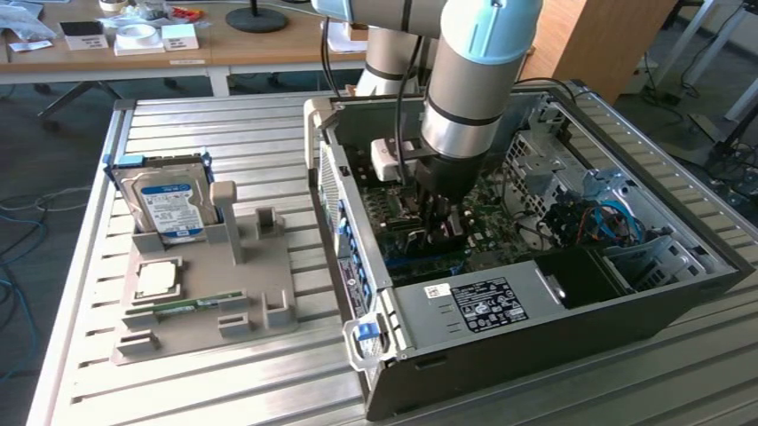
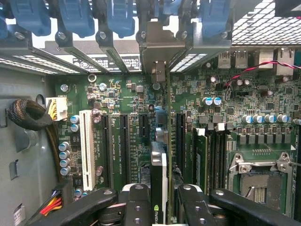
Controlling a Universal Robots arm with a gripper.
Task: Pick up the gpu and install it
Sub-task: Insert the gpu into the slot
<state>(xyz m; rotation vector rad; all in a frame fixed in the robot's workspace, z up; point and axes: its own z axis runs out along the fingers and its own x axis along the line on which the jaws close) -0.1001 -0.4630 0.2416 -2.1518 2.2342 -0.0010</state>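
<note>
My arm (image 1: 474,80) stood near vertical, wrist pointing straight down, with the gripper (image 1: 436,222) lowered well below the level of the forearm. In the wrist view the gripper (image 2: 162,197) had its two black fingers (image 2: 136,205) drawn in close, clamped edge-on against the gpu (image 2: 159,174) between them.
</note>
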